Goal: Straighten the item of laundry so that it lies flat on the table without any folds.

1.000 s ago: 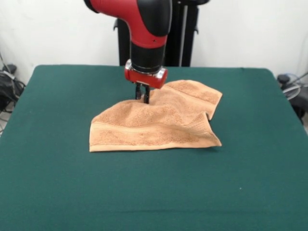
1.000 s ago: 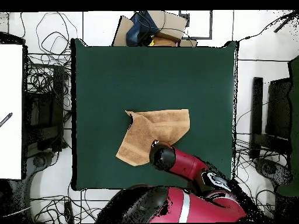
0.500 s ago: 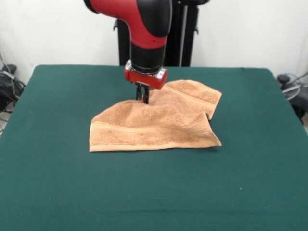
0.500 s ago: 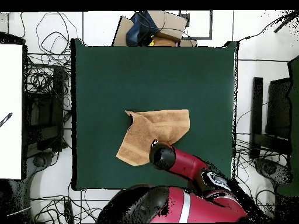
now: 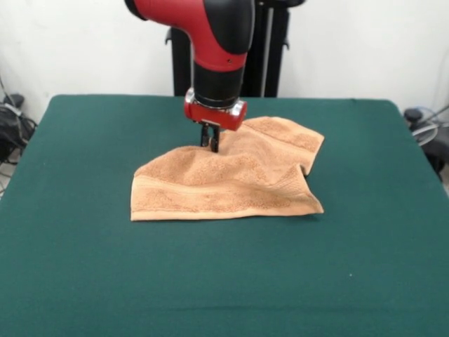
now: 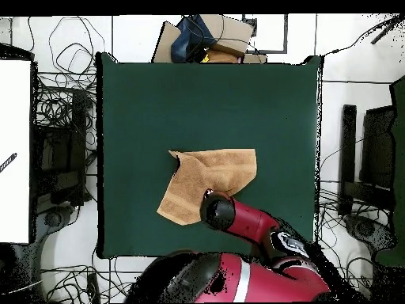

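Green counter [image 5: 77, 267] carries rumpled towel [image 5: 224, 184], one side folded under. Hand [image 5: 210, 144] pinches far edge, fingers clamped on cloth, likely to drag fold open.

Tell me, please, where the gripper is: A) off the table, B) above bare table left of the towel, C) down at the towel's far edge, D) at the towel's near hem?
C: in the front view the gripper meets the far edge of the towel, well inside the table.
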Controlling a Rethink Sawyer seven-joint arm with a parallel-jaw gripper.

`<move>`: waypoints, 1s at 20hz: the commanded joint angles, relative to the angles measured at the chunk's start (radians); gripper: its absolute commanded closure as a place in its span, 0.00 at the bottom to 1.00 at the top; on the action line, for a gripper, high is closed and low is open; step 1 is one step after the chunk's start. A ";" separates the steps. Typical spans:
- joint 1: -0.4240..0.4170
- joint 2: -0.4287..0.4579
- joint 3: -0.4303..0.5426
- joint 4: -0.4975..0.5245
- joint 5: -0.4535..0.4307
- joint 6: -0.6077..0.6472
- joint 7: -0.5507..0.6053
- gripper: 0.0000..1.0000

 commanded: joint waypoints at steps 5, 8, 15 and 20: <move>0.067 0.002 0.055 -0.093 0.042 0.001 0.172 1.00; 0.083 -0.016 0.044 -0.094 0.058 0.031 0.180 1.00; 0.099 -0.044 0.036 -0.086 0.085 0.071 0.191 1.00; 0.100 -0.058 0.035 -0.074 0.095 0.072 0.195 1.00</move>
